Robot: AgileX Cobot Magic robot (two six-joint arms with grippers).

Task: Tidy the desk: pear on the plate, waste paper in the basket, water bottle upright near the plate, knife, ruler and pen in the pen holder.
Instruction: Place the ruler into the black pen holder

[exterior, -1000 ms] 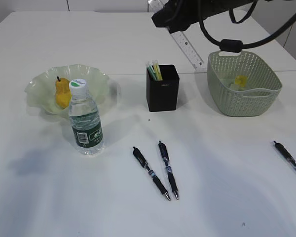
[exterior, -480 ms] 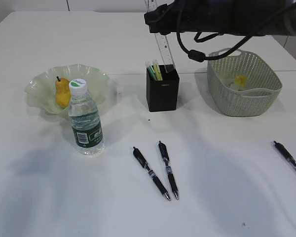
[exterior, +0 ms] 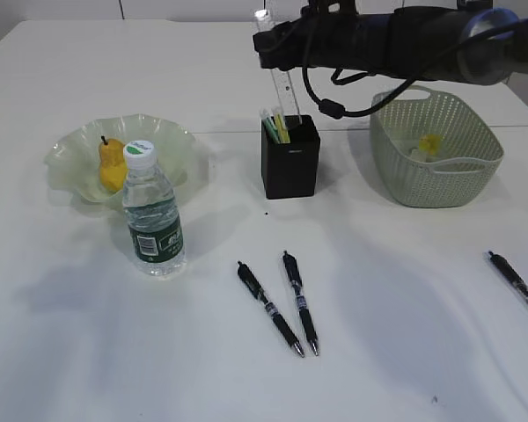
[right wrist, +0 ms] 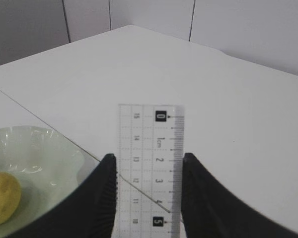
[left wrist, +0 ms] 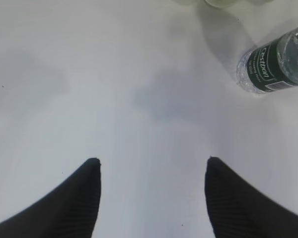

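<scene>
Right gripper (right wrist: 146,163), clamped on the ruler (exterior: 282,83), has swung it from slanted at upper right to upright, lower end in the pen holder (exterior: 290,158) at upper center; left gripper (left wrist: 151,163) hangs open, empty.

The pear (exterior: 111,163) lies in the plate (exterior: 172,141) at the left, the water bottle (exterior: 153,214) upright just before it. The pen holder (exterior: 290,163) stands centre, the ruler (exterior: 280,83) upright over it, perhaps inside. The basket (exterior: 435,178) sits right; three pens (exterior: 283,303) lie in front.
</scene>
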